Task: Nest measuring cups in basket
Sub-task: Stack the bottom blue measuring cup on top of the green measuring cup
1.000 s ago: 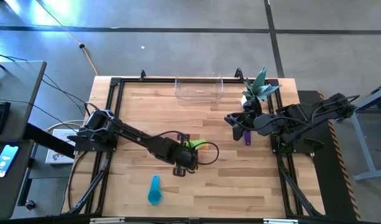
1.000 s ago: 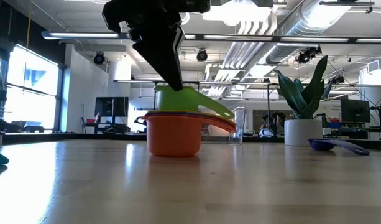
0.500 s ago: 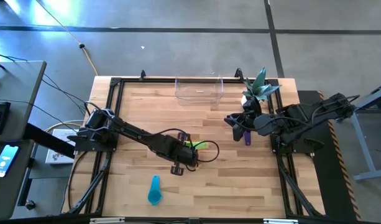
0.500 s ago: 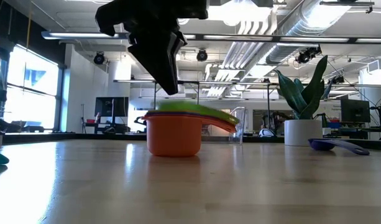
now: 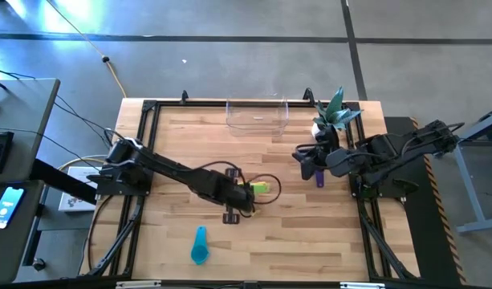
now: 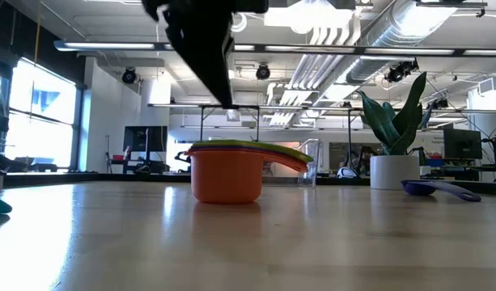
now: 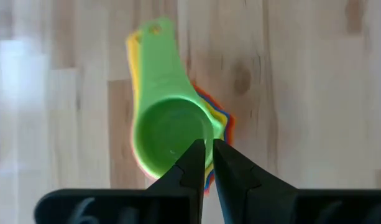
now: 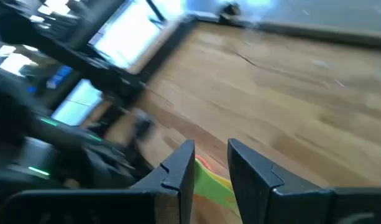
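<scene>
A pale wooden table (image 5: 189, 136) in a black frame stands on a grey floor. From above, a stack of nested cups (image 5: 260, 189) lies near the table's middle, a green cup on top. The left gripper (image 5: 244, 195) is right over the stack. The clear basket (image 5: 257, 115) sits well beyond the stack at the far edge. A teal cup (image 5: 199, 246) lies nearer the front edge than the stack. A purple cup (image 5: 319, 175) lies to the stack's right, close under the right gripper (image 5: 306, 160), with a potted plant (image 5: 326, 128) beside it.

At table height, the orange cup (image 6: 225, 178) carries the stack, and the left gripper (image 6: 229, 101) hangs above it, not touching.

The left wrist camera shows the green cup (image 7: 168, 124) nested on top, the jaws almost together and holding nothing.

The right wrist camera shows its jaws apart and empty.
</scene>
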`<state>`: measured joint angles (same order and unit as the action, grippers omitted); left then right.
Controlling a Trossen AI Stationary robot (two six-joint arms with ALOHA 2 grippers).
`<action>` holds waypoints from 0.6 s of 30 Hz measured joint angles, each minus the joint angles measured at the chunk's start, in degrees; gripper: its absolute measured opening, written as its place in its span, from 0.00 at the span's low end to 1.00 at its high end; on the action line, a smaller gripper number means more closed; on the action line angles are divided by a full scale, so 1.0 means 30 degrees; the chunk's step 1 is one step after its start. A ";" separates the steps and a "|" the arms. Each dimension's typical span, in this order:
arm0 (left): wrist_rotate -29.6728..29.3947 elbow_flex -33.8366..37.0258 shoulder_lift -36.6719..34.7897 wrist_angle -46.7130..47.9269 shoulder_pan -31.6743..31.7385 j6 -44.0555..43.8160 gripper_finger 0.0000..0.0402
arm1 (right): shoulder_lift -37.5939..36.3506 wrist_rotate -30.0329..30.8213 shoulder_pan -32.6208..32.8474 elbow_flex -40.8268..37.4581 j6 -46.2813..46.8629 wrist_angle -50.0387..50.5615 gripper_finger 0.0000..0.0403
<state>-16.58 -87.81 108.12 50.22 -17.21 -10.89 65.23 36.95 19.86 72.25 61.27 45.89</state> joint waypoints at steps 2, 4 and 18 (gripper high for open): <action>-0.0023 0.0000 -0.0765 0.0365 0.0059 -0.0434 0.04 | 0.0000 -0.0148 0.0000 0.0000 0.1529 0.1569 0.22; -0.0142 0.0000 -0.1645 0.0557 0.0137 -0.0692 0.03 | 0.0011 -0.0280 0.0000 0.0000 0.3195 0.3274 0.22; -0.0445 -0.0029 -0.8440 0.1527 0.0663 -0.0665 0.00 | 0.0818 -0.2030 -0.0840 0.0007 0.6070 0.6750 0.22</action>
<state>-17.91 -87.90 82.80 54.80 -15.22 -12.88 67.69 30.86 17.34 72.27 79.48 66.14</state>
